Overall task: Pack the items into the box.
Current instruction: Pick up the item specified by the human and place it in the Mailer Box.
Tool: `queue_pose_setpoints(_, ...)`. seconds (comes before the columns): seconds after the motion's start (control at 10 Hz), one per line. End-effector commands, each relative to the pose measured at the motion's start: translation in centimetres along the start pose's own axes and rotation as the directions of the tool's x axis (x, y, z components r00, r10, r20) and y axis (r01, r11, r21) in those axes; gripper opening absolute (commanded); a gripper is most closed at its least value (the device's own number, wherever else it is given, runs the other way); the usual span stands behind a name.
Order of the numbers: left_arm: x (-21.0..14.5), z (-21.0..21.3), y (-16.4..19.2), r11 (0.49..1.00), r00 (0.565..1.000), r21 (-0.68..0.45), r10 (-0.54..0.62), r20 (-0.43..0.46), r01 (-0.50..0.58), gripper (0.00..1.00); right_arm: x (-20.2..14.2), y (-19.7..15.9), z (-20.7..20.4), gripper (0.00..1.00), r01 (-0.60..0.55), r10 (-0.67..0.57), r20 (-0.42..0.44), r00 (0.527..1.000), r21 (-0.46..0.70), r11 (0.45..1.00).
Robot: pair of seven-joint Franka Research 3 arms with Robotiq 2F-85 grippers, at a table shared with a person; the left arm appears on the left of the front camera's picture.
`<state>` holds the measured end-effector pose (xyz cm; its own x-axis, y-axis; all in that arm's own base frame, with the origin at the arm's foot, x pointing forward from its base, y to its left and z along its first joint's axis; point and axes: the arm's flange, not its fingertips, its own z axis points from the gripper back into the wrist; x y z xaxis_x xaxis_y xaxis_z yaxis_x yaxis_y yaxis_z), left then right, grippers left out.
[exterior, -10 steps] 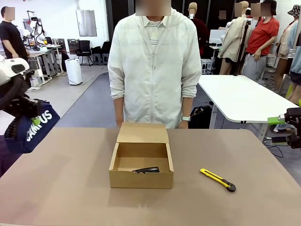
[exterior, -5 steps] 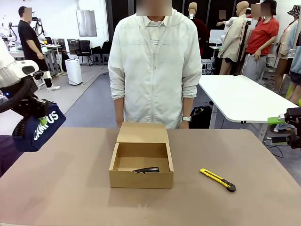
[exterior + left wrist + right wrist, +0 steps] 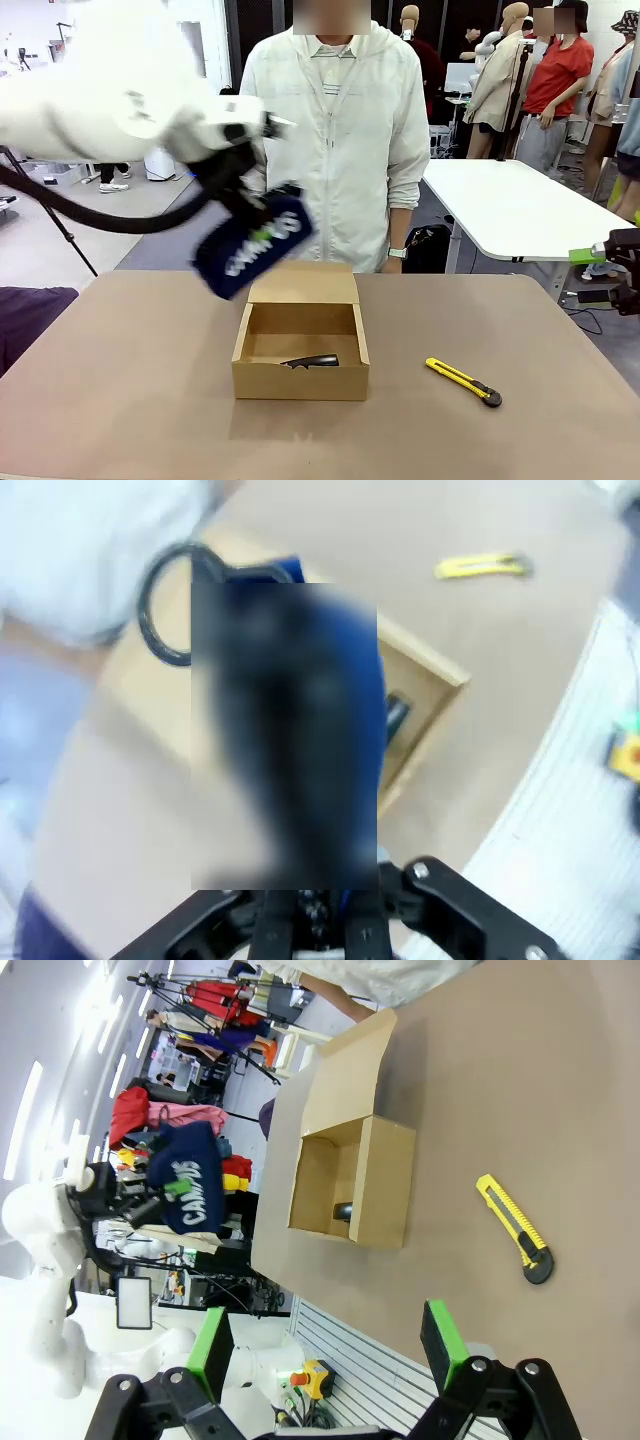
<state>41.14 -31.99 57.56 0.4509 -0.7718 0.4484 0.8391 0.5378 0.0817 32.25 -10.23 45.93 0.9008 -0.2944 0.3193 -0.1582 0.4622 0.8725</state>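
Brown desk, workshop floor behind, a person standing close at the far edge. Navy pouch with white lettering is in the air, pinched about the middle of its length by the left claw, which is closed tight on the fabric. The pouch hangs tilted, long side slanting down to the left. From the front it sits above and left of the box, its lower right part overlapping the raised lid flap. How high it rides above the rim I cannot tell. Left wrist view is badly smeared: pouch a dark blue mass over the open box. Inside the box, the slim black object lies against the front wall, right of middle. Packing looks half done: one item in, pouch not yet. Yellow-and-black utility knife lies on the desk to the right, well apart from the box. Right claw is spread wide, empty, parked off the right end of the desk. Risks as I judge them: the pouch looks nearly as wide as the box, so lowering it on this slant could snag a corner on a side wall or on the flap. That would shove the light box along the desk or fold the flap shut under it. Let go too high, it could drape over the rim. It may also land askew on the black object and sit proud. The person's body is just beyond the flap.
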Motion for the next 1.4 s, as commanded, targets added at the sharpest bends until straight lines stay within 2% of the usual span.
queue_pose_setpoints(0.0, 1.6, -4.0, 1.4, 0.814, 0.818, -0.075, -0.57, 0.078, 0.575, 0.0, 0.1, 0.2, 0.2, 1.0, 0.001, -0.001, -0.005, 1.0, -0.002, 1.0)
queue_pose_setpoints(0.1, 2.2, -5.8, 0.4, 0.768, 0.776, -0.125, -0.629, 0.037, 0.628, 0.0, 0.1, 0.2, 0.2, 1.0, 0.001, -0.001, -0.005, 1.0, -0.002, 1.0)
queue_pose_setpoints(0.2, 2.3, -6.8, 0.1, 0.771, 0.768, -0.1, -0.637, -0.07, 0.629, 0.0, 0.1, 0.2, 0.2, 1.0, 0.001, -0.001, -0.005, 1.0, -0.002, 1.0)
queue_pose_setpoints(0.3, 2.7, -6.1, -2.4, 0.942, 0.945, -0.086, -0.327, -0.015, 0.325, 0.0, 0.1, 0.2, 0.2, 1.0, 0.001, -0.001, -0.005, 1.0, -0.002, 1.0)
queue_pose_setpoints(0.8, 3.1, -6.4, -2.0, 0.933, 0.936, -0.1, -0.35, -0.03, 0.346, 0.0, 0.1, 0.2, 0.2, 1.0, 0.001, -0.001, -0.005, 1.0, -0.002, 1.0)
queue_pose_setpoints(1.0, 2.6, -9.7, -0.5, 0.896, 0.895, -0.039, -0.443, -0.055, 0.442, 0.0, 0.1, 0.2, 0.2, 1.0, 0.001, -0.001, -0.005, 1.0, -0.002, 1.0)
queue_pose_setpoints(1.3, 1.4, -13.7, -0.7, 0.859, 0.851, -0.116, -0.511, -0.122, 0.499, 0.0, 0.1, 0.2, 0.2, 1.0, 0.001, -0.001, -0.005, 1.0, -0.002, 1.0)
